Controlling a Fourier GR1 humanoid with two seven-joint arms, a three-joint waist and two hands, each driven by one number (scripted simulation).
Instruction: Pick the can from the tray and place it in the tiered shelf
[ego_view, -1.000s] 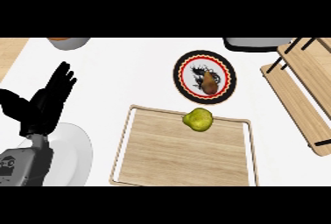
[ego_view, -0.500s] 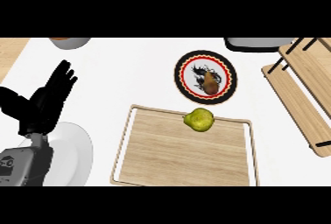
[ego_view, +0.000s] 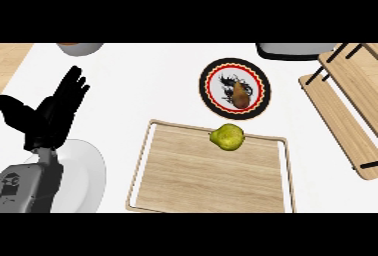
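Note:
A yellow-green rounded object (ego_view: 227, 136), shaped more like a pear than a can, sits on the far edge of the wooden tray (ego_view: 214, 185). No hand touches it. My left hand (ego_view: 52, 115) rests open at the view's left, fingers pointing up, well apart from the tray. The wooden tiered shelf (ego_view: 347, 115) with black posts stands at the right edge. My right hand does not show.
A round plate with a red and black patterned rim (ego_view: 214, 75) holds a brown item just beyond the tray. A white plate (ego_view: 85, 175) lies under my left forearm. A grey bowl (ego_view: 291, 50) and a grey boxy object with a black base stand at the far edge.

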